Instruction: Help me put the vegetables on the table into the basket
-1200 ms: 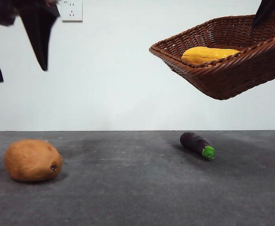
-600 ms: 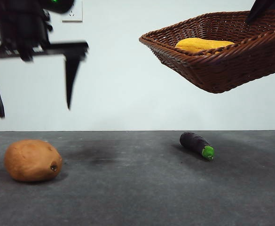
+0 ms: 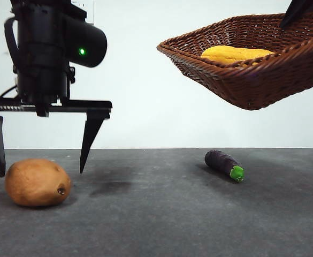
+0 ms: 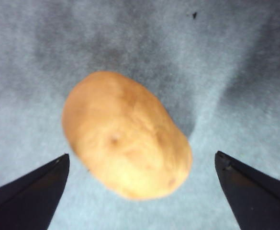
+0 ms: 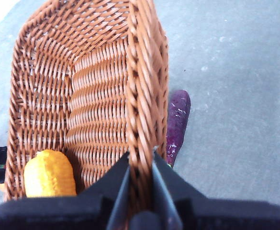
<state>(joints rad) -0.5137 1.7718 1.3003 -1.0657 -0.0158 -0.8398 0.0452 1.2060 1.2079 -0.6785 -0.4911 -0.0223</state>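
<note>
Left gripper [image 3: 42, 166]: fingers [image 3: 90, 139] spread wide and released, pointing down, one on either side of the potato [image 3: 37, 182] and clear of it; the tips hang level with the potato's upper part. In the left wrist view the two dark fingers [image 4: 29, 191] flank the potato [image 4: 125, 136] with bare surface [image 4: 235, 57] showing between each tip and the skin. The potato lies on its side on the dark grey surface [image 3: 161, 219], at the left of the front view.

Right gripper [image 5: 140, 158]: fingers [image 5: 166, 179] clenched on the braided rim of the basket [image 5: 101, 96], one inside the wall and one outside. The basket [image 3: 252, 64] hangs in the air, tilted, well above the surface at the upper right of the front view. The corn cob [image 3: 235, 53] lies inside the basket against its lower wall; the right wrist view shows one yellow end of it [image 5: 50, 175] in the basket's near corner.

The eggplant [image 3: 223, 164] lies on the surface below the raised basket, well apart from the potato, its green cap turned toward the front camera. From the right wrist view the eggplant [image 5: 177, 122] shows just past the basket's outer wall, down on the surface
</note>
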